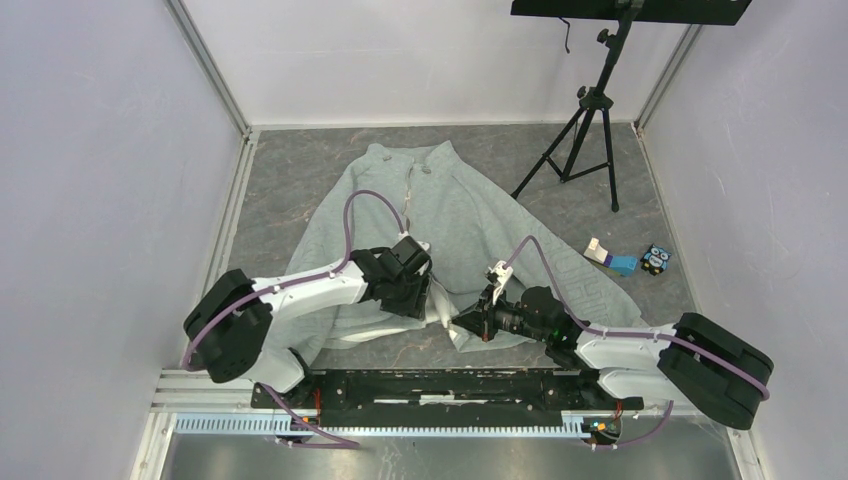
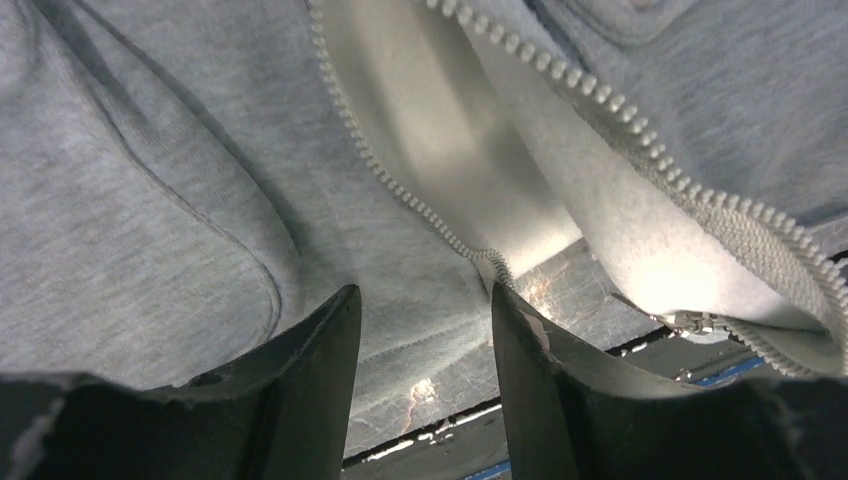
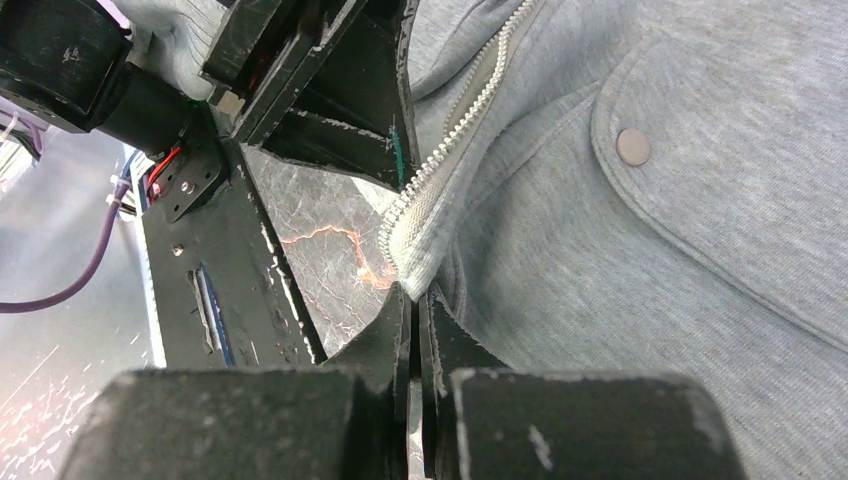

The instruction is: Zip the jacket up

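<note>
The light grey jacket lies spread on the table, collar at the far end and front open at the bottom. My left gripper is open and empty just above the hem of one front panel. That panel's zipper teeth end beside its right fingertip. The zipper slider sits on the other panel's edge. My right gripper is shut on the bottom corner of that panel's zipper edge. A patch pocket with a snap lies to the right of it.
A black tripod stands at the far right. A small white and blue object and a small black and blue one lie right of the jacket. A black rail runs along the near edge. Walls close in on three sides.
</note>
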Robot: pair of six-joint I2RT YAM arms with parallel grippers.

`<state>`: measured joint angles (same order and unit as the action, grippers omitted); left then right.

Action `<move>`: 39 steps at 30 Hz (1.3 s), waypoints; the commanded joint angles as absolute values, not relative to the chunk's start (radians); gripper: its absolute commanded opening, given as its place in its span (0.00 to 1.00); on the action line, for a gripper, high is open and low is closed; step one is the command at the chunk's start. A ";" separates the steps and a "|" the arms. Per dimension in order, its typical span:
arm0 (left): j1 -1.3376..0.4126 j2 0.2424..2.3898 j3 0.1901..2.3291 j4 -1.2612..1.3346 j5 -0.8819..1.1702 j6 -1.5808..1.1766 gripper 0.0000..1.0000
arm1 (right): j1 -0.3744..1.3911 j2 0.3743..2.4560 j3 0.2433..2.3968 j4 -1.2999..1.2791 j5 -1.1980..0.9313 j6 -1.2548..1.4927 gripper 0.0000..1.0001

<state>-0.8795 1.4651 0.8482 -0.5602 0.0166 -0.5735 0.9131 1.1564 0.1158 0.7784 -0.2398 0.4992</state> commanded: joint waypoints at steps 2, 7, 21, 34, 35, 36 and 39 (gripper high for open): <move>-0.882 1.487 0.878 -0.477 -0.044 -0.553 0.59 | 0.907 1.147 0.121 0.788 -0.221 0.488 0.00; -0.882 1.513 0.881 -0.455 -0.055 -0.564 0.59 | 0.907 1.169 0.120 0.802 -0.235 0.492 0.00; -0.882 1.539 0.844 -0.449 -0.077 -0.558 0.50 | 0.907 1.185 0.113 0.827 -0.240 0.501 0.00; -0.881 1.537 0.820 -0.427 -0.095 -0.546 0.26 | 0.905 1.230 0.117 0.862 -0.264 0.520 0.00; -0.881 1.525 0.818 -0.426 -0.099 -0.546 0.24 | 0.907 1.231 0.118 0.862 -0.266 0.521 0.00; -0.882 1.507 0.814 -0.426 -0.102 -0.545 0.22 | 0.906 1.230 0.118 0.862 -0.267 0.521 0.00; -0.881 1.437 0.789 -0.412 -0.100 -0.541 0.17 | 0.906 1.229 0.120 0.867 -0.273 0.528 0.00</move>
